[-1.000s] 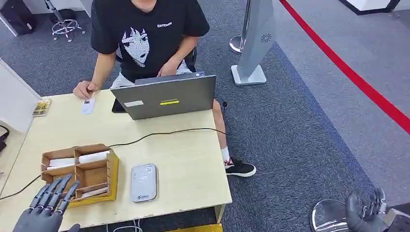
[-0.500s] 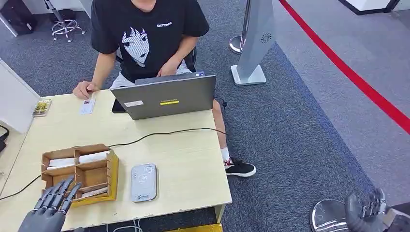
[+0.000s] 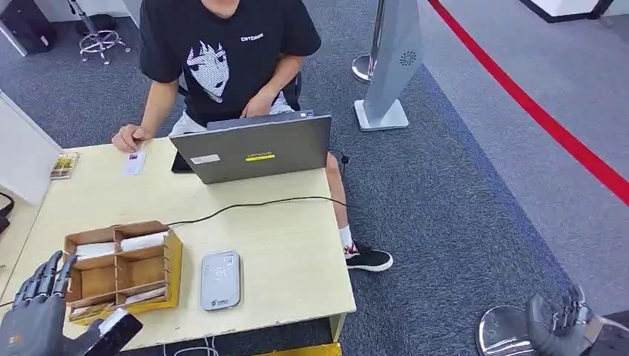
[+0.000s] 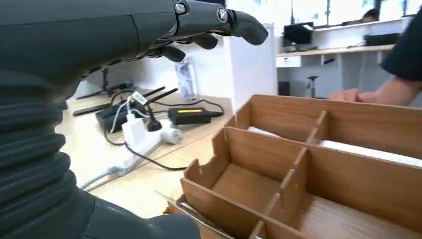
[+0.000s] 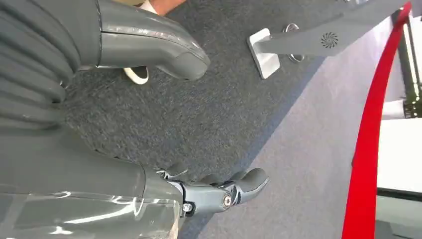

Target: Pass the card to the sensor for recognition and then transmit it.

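A wooden divided box (image 3: pixel 173 259) stands on the table's near left, with white cards (image 3: pixel 143 240) lying in its compartments. The grey-white sensor pad (image 3: pixel 220 279) lies flat just right of the box. My left hand (image 3: pixel 37 311) is at the box's left end, fingers spread, thumb by the near corner, holding nothing. From the left wrist, the fingers (image 4: pixel 209 20) reach out above the box (image 4: pixel 318 164) without touching it. My right hand (image 3: pixel 556 326) hangs low over the carpet, right of the table, empty, with loosely bent fingers (image 5: pixel 234 186).
A person (image 3: pixel 222 52) sits behind an open laptop (image 3: pixel 256 148) at the far edge, one hand beside a card (image 3: pixel 134 162) on the table. A black cable (image 3: pixel 252 204) crosses the table. A power strip (image 4: pixel 142 137) lies left of the box. A sign stand (image 3: pixel 389 67) is on the carpet.
My left hand has drawn back from over the box's near compartments to its left end and turned, fingers still spread. The right hand has barely moved.
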